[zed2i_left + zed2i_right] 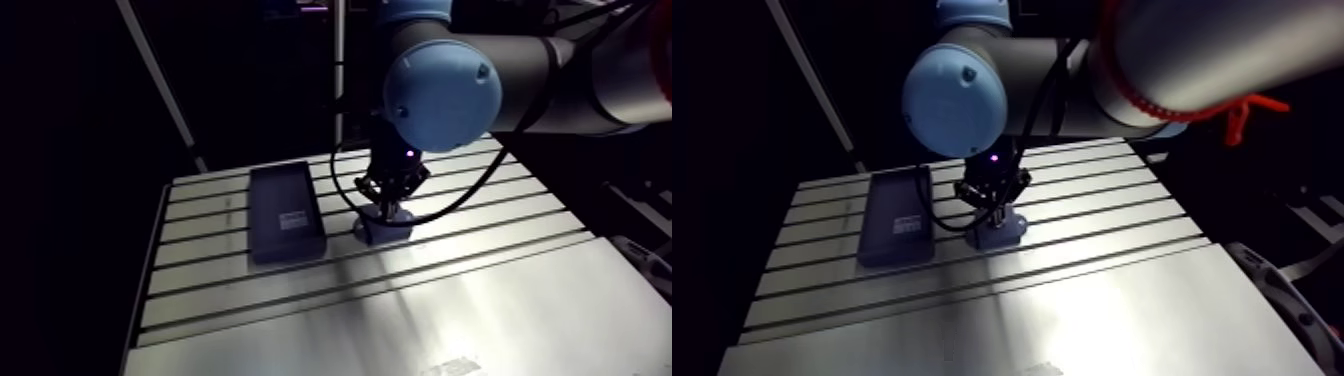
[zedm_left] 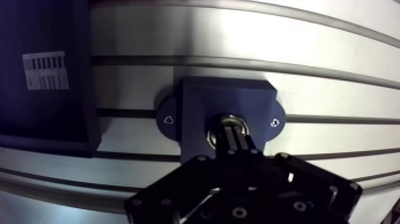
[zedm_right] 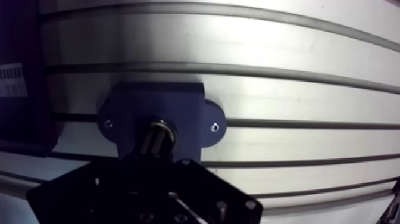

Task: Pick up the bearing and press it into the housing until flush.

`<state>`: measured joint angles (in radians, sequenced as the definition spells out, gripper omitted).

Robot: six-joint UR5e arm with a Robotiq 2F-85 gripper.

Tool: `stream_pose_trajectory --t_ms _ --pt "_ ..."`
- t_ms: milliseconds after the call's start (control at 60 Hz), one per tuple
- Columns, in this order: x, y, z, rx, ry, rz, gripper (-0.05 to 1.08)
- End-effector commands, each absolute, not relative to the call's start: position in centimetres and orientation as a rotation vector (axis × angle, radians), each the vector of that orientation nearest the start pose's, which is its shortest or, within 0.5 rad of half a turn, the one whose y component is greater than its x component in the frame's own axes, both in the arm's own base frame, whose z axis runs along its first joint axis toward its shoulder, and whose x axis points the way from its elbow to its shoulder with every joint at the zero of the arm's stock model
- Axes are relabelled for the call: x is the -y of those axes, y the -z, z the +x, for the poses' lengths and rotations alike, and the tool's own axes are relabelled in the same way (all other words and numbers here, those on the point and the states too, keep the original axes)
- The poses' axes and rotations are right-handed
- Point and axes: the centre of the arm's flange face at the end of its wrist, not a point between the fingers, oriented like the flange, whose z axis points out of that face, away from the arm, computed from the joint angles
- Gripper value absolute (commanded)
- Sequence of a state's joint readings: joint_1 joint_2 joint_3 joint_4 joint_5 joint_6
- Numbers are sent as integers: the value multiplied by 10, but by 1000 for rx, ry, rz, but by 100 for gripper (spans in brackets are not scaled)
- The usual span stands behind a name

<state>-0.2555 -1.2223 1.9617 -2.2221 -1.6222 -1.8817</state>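
Note:
A dark blue housing [image 2: 229, 95] with two screwed flange ears sits on the slotted table [image 2: 333, 71]. The bearing [image 2: 214, 132], a shiny metal ring, sits in the housing's round bore. In the wrist view my gripper [image 2: 233, 137] is directly over it, its two fingers shut side by side and their tips down on the bearing's middle. Only the ring's rim shows around the fingertips, so how deep it sits is hidden. In the arm view the gripper [image 1: 386, 203] stands upright on the housing [image 1: 384, 231] near the table's middle.
A flat black tray [image 1: 285, 210] with a small white label lies to the left of the housing, a short gap away. The table's front half [image 1: 420, 310] is bare metal, with slots running across the back half only.

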Motion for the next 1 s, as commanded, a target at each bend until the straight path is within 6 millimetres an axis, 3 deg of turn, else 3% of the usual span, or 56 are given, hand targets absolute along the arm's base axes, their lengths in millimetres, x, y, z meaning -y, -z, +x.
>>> stream_pose_trajectory --t_ms 17,1000 --pt "-9 -191 -541 -3044 -39 -89 97" --pt "-8 -188 -541 -3039 -34 -86 97"
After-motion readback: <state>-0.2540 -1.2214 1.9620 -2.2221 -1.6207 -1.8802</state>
